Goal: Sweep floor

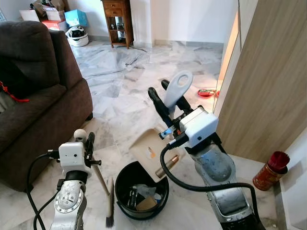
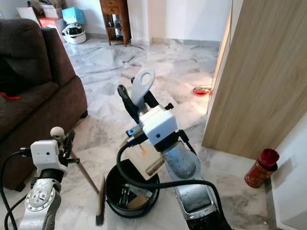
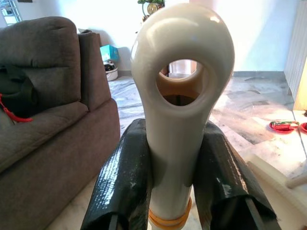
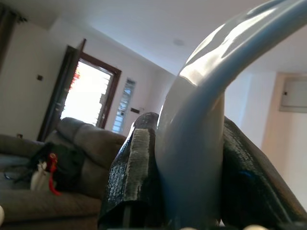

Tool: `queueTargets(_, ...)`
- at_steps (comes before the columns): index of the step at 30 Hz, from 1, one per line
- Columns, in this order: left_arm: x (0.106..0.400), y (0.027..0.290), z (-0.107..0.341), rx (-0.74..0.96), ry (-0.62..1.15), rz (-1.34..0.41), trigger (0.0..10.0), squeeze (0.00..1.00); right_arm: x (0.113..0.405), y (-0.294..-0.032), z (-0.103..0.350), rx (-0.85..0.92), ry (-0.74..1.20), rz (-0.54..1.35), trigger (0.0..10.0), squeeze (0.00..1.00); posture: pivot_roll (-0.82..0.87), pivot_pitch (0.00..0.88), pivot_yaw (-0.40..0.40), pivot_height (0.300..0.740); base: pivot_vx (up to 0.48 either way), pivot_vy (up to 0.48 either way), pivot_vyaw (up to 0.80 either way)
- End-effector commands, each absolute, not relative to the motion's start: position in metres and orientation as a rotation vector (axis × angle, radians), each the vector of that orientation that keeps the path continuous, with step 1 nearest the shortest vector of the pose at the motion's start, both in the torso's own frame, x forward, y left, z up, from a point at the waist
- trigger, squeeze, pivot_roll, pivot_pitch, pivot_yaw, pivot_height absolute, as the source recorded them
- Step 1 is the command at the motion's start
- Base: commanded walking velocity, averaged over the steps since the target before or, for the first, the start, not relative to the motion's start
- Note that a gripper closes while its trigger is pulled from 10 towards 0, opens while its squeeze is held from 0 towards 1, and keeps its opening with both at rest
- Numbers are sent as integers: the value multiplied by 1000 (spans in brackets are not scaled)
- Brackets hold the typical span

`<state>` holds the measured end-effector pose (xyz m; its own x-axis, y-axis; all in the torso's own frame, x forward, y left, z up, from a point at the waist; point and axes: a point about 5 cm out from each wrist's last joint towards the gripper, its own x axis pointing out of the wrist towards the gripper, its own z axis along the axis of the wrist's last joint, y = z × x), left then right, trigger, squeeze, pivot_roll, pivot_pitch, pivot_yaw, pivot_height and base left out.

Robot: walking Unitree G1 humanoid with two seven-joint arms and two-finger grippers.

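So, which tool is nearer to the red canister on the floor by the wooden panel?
Right. The right tool grips the dustpan handle at centre; the red canister stands to its right. The left tool, gripping the brush handle, is farther left.

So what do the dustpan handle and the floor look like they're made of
Dustpan handle: likely glossy moulded plastic, smooth and off-white with soft highlights. Floor: looks like polished marble or marble-look tile, grey veining, visible joints and mirror-like reflections.

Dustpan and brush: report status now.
Right tool shut on dustpan, tipped over black bin. Left tool shut on brush. Sofa close left.
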<state>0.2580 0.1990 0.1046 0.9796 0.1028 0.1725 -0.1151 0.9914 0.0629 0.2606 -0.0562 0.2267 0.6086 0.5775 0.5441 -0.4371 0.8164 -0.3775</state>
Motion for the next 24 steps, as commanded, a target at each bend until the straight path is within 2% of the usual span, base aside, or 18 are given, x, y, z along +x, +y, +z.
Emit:
queueTargets(1,261,201,116,81,-232,109,10000,0,249,-50,243,-190,-791,618,10000,0,91,0,76,740,0,0,0)
queueTargets(8,261,200,116,80,-234,108,10000,0,246,-49,249,-41,-766,583,10000,0,91,0,74,740,0,0,0)
queueTargets(24,262,200,116,78,-238,109,10000,0,243,-43,247,-159,-791,616,10000,0,93,0,71,740,0,0,0)
